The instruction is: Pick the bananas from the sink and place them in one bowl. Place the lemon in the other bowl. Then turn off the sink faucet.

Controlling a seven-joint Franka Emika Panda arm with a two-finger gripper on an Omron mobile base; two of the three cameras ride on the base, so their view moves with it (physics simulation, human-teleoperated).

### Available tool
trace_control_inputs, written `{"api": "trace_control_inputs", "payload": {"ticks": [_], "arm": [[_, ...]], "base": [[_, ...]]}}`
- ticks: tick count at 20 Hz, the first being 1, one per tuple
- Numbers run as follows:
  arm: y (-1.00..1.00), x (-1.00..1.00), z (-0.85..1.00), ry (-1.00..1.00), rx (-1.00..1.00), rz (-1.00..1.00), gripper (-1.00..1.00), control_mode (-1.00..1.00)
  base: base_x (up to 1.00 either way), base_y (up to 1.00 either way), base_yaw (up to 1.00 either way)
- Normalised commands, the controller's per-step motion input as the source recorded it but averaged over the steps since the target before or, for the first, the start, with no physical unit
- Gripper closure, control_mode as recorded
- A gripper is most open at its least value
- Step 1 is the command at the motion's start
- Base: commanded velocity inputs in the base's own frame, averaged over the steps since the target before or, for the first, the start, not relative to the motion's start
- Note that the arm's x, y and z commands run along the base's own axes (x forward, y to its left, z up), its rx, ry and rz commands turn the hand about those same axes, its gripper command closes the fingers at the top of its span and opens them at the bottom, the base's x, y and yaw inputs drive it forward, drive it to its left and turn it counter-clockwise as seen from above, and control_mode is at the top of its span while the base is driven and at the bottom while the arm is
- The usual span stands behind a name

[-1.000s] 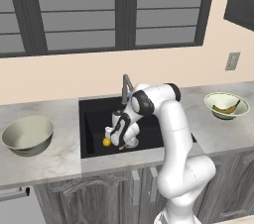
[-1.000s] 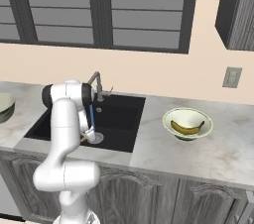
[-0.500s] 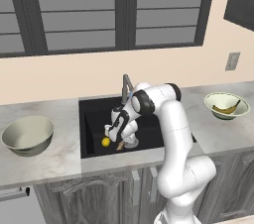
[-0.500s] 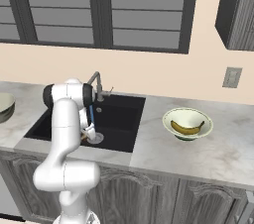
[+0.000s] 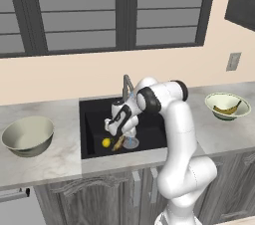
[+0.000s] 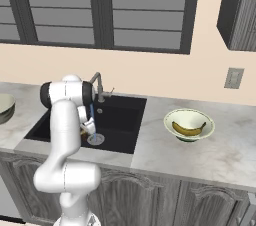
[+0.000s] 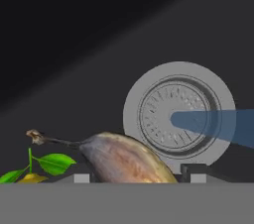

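Risen a little within the black rectangular sink [image 5: 94, 119] since a second ago, hand [image 5: 118, 137] narrowed from wide. Now lifting the curved brown-blotched banana [image 7: 124, 161] off the basin floor, fingertips [image 7: 193, 171] at either side of it. Small round yellow lemon [image 5: 106, 142] just beside the banana, leaves at the lower left of the hand view. Round silver drain [image 7: 178, 114] just beyond, with a blue streak of water crossing it. Slim grey faucet [image 6: 97, 86] at the rear rim. Second banana [image 6: 188, 130] in the pale green-rimmed bowl [image 6: 189, 116] on the marble worktop [image 6: 215, 150], well apart. Grey-beige bowl [image 5: 27, 135] left of the sink. Open worktop beside both bowls.
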Motion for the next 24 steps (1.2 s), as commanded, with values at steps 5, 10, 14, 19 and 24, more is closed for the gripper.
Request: {"api": "trace_control_inputs", "payload": {"ticks": [5,10,14,19,24], "arm": [[-0.13,-0.01,0.41,-0.01,0.0,0.0,1.0,-1.0],[-0.14,0.0,0.41,-0.01,0.0,0.0,1.0,-1.0],[-0.05,0.0,0.56,0.0,0.0,0.0,1.0,-1.0],[0.0,0.0,0.59,0.0,0.0,0.02,1.0,-1.0],[-0.01,-0.09,0.53,0.0,0.0,0.08,1.0,-1.0]], "base": [[0.0,0.0,0.0],[0.0,0.0,0.0],[0.0,0.0,0.0],[0.0,0.0,0.0],[0.0,0.0,0.0]]}}
